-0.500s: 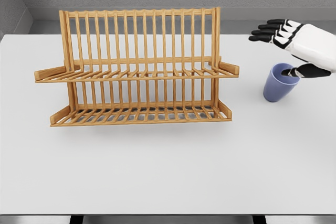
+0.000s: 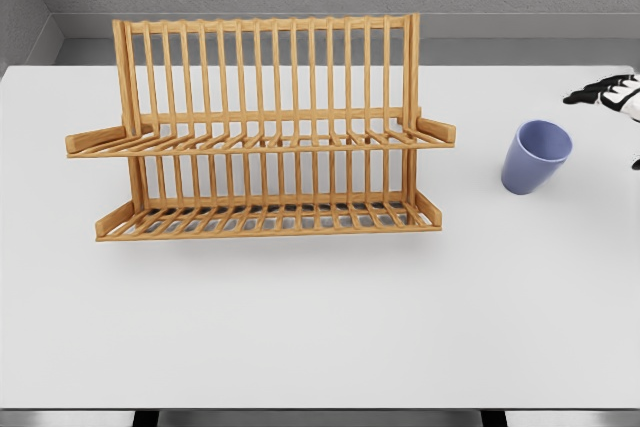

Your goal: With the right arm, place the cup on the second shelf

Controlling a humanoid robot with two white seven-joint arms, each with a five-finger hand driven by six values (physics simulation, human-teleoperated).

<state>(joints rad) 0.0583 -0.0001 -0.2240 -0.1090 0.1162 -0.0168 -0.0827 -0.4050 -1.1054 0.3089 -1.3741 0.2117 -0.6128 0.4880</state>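
From my head camera I see only the tips of my right hand at the far right edge, its dark fingers extended and apart, gripping nothing. The blue cup stands on the white table, tilted a little, apart from the hand and to the right of the wooden dish rack. The rack's upper and lower shelves carry nothing. Bare table lies between the cup and the rack's right end.
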